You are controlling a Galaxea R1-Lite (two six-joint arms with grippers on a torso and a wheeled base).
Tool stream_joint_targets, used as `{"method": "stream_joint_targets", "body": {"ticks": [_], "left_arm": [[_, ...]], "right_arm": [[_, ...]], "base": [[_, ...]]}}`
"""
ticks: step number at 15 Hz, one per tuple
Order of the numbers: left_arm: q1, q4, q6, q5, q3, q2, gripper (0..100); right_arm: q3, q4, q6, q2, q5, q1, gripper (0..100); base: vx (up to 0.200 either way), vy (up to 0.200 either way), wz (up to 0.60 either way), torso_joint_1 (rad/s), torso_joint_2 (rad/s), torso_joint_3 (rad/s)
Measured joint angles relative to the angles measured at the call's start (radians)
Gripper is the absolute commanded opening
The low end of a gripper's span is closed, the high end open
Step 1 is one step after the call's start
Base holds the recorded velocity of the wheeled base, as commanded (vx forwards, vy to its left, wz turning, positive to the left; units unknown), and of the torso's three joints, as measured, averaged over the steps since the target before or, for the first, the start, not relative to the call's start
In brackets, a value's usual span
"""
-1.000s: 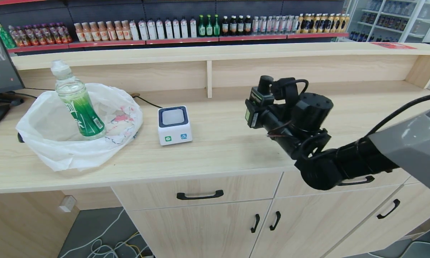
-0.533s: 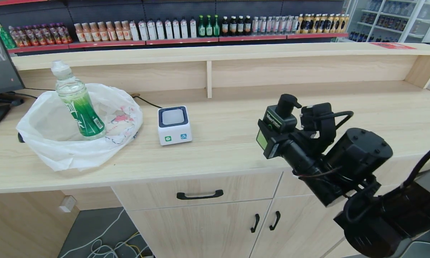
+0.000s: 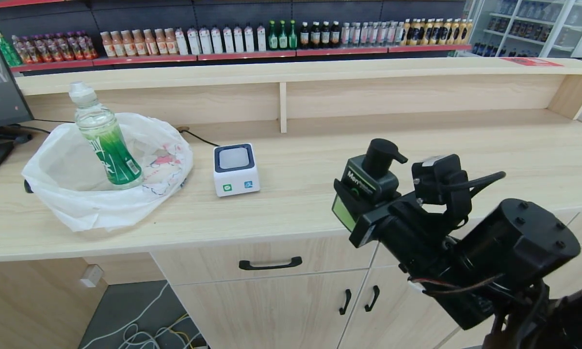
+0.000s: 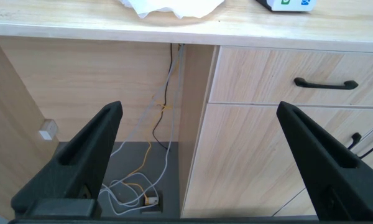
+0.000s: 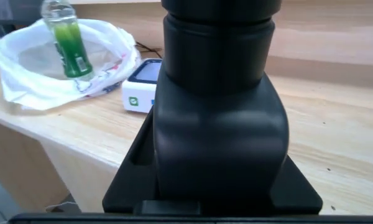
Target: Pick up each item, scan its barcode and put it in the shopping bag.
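My right gripper (image 3: 371,217) is shut on a black pump bottle (image 3: 367,182) with a green label, holding it upright above the counter's front edge, right of the scanner. The same bottle (image 5: 217,118) stands close before the right wrist camera. The white cube scanner (image 3: 235,168) sits mid-counter, its window facing up. Left of it lies the white shopping bag (image 3: 72,198), spread wide, with a green drink bottle (image 3: 105,138) standing in it. My left gripper (image 4: 199,155) hangs open below the counter's edge, in front of the cabinet doors, with nothing between its fingers.
A raised wooden shelf (image 3: 291,72) runs along the back of the counter (image 3: 296,208). A dark monitor (image 3: 0,92) stands at the far left, and a cable (image 3: 199,138) runs behind the scanner. Drawers with black handles (image 3: 270,264) sit below. Bare counter stretches to the right.
My right arm has drawn back with the pump bottle, from above the middle of the counter to over its front edge. The bag, drink bottle and scanner have not moved.
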Motion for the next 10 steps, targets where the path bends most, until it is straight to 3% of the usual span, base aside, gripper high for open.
{"method": "stream_joint_targets", "body": {"ticks": [4, 10], "left_arm": [[0.000, 0.000, 0.000, 0.000, 0.000, 0.000, 100], [0.000, 0.000, 0.000, 0.000, 0.000, 0.000, 100]], "right_arm": [[0.017, -0.001, -0.142, -0.033, -0.001, 0.141, 0], [0.047, -0.001, -0.453, -0.051, 0.000, 0.231, 0]], "base": [[0.000, 0.000, 0.00, 0.000, 0.00, 0.000], [0.000, 0.000, 0.00, 0.000, 0.00, 0.000]]}}
